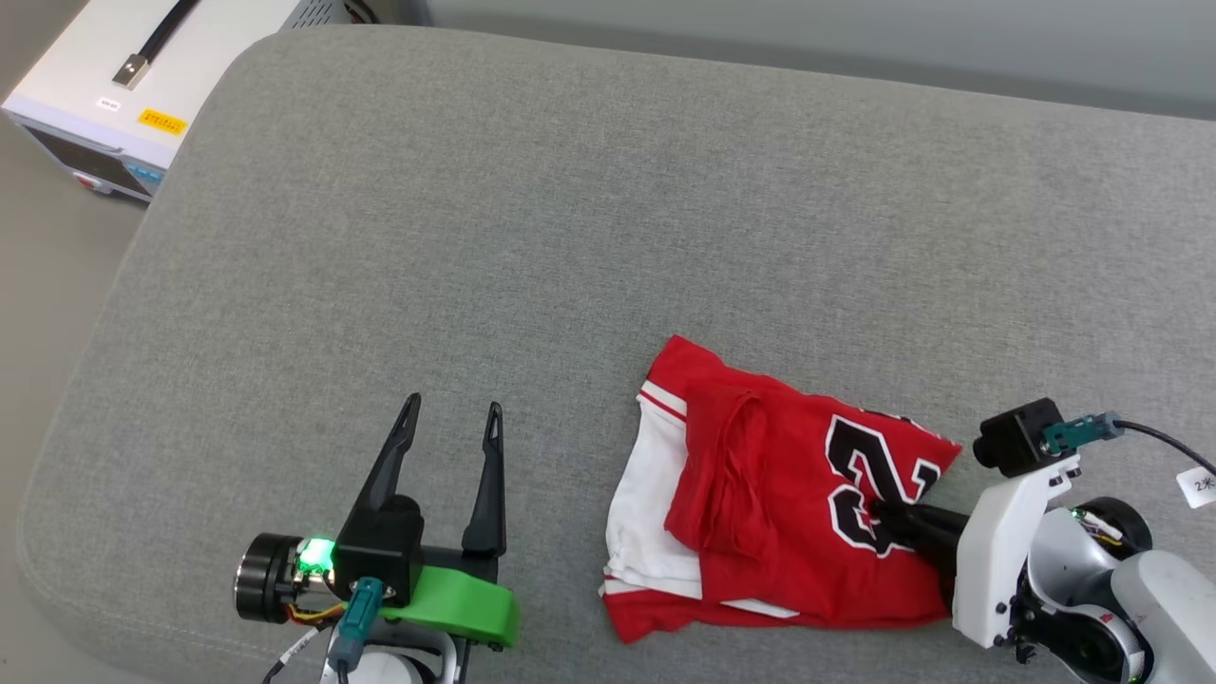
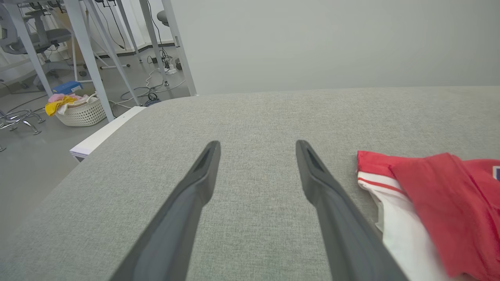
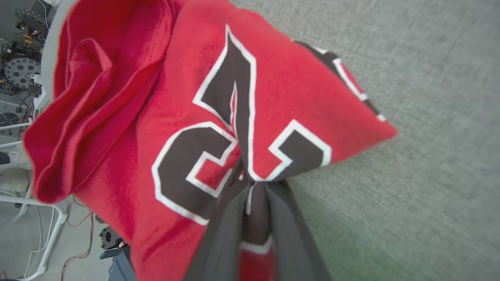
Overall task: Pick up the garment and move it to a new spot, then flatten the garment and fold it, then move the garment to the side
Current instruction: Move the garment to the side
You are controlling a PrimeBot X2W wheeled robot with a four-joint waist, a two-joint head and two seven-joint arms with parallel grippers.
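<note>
The garment (image 1: 760, 494), a red jersey with white sleeves and black numerals, lies folded on the grey cushion (image 1: 570, 237) at the lower right. My right gripper (image 1: 879, 513) is shut on a pinch of its fabric at the black numeral (image 3: 234, 128); the right wrist view shows cloth gathered between the two fingers (image 3: 222, 230). My left gripper (image 1: 454, 423) stands open at the lower left, clear of the garment, with bare cushion between its fingers (image 2: 195, 183). The jersey's white sleeve and red trim (image 2: 394, 203) lie just right of its right finger.
A white equipment box (image 1: 123, 85) stands off the cushion's far left corner. The cushion's rounded left edge (image 1: 66, 399) drops to the floor. The left wrist view shows a white laundry basket (image 2: 78, 111) and metal frame legs (image 2: 90, 58) on the floor beyond.
</note>
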